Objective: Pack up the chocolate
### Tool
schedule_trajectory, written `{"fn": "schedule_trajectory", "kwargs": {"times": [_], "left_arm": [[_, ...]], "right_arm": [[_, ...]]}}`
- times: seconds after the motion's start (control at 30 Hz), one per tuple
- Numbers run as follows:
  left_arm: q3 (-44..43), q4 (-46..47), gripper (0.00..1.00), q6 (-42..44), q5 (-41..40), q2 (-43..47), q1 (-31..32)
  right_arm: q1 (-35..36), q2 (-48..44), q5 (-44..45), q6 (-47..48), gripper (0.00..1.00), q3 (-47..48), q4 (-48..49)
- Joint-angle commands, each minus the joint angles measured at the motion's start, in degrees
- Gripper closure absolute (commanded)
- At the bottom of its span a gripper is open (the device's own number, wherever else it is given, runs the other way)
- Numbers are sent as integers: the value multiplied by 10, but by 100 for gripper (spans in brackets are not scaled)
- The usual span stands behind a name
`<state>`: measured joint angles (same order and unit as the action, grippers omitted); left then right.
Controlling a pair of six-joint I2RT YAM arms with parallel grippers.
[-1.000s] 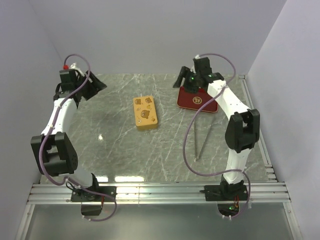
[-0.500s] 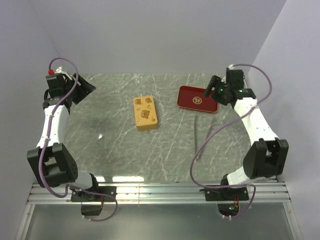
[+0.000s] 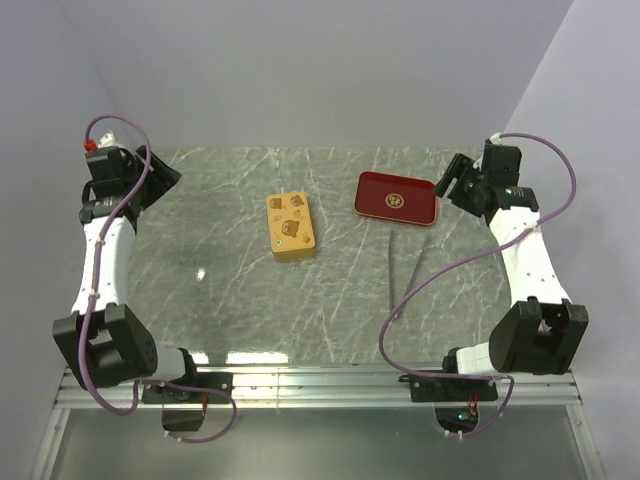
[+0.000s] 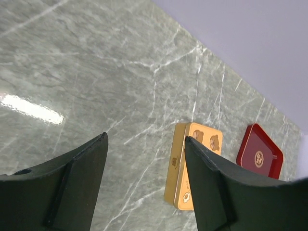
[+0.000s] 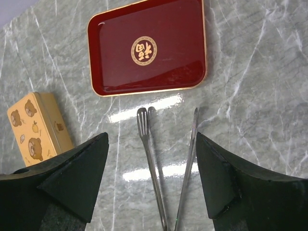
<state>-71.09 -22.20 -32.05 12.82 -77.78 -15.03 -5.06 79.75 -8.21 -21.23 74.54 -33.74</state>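
Note:
No chocolate shows in any view. A gold tin (image 3: 290, 227) with a bear-printed lid lies shut mid-table; the tin (image 4: 177, 168) also shows in the left wrist view, and the tin (image 5: 36, 127) sits at the left of the right wrist view. My left gripper (image 3: 152, 176) hangs open at the far left, well away from the tin, and the left gripper (image 4: 146, 139) holds nothing. My right gripper (image 3: 452, 180) is open just right of the red tray (image 3: 396, 198). Nothing sits in the right gripper (image 5: 152, 135), which hangs high above the table.
The red tray (image 5: 149, 48) is bare inside, and its corner (image 4: 260, 154) shows in the left wrist view. Metal tongs (image 3: 398, 275) lie on the marble in front of the tray; the tongs (image 5: 154, 159) appear below my right jaws. White walls close in on three sides.
Both arms swung outward. The right gripper moved off the red tray to its right side. The left gripper drew further left toward the wall. Tin, tray and tongs stayed put.

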Motion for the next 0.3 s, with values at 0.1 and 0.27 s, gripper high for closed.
{"fn": "schedule_trajectory", "kwargs": {"times": [0.1,0.27], "left_arm": [[-6,-8,30,24,-28,40,1],[-1,-5,27,22,-26,47,0]], "right_arm": [[-3,-25,-11,1,20,-14,12],[-3,-28,-16,-8,20,-21,20]]}}
